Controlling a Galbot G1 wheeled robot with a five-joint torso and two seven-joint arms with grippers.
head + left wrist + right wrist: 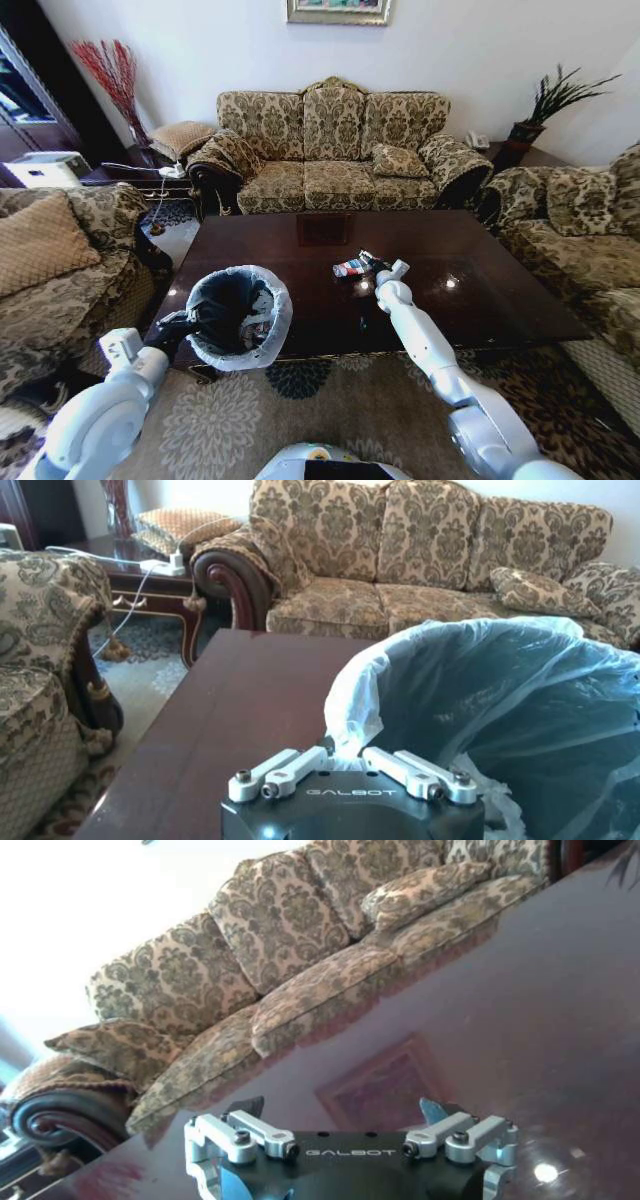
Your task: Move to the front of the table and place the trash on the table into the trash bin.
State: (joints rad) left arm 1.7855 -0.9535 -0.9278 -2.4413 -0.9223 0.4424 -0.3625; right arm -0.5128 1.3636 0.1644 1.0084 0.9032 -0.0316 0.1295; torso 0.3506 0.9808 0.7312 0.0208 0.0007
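The dark reddish-brown table [300, 250] stands in front of me. A crushed clear bottle with a red-blue label [351, 268] lies near its middle. My right gripper [373, 262] hovers right beside the bottle, reaching over the table; its fingers [247, 1107] are open with nothing between them. The trash bin [238, 315], lined with a whitish bag [480, 690], hangs at the table's near left corner. My left gripper [185, 325] is shut on its rim [345, 756]. Some scraps [259, 327] lie inside the bin.
A patterned sofa [335, 150] stands behind the table, with armchairs at left [60, 260] and right [580, 240]. A side table with cables [150, 570] sits at the far left. Patterned carpet [330, 410] covers the floor before the table.
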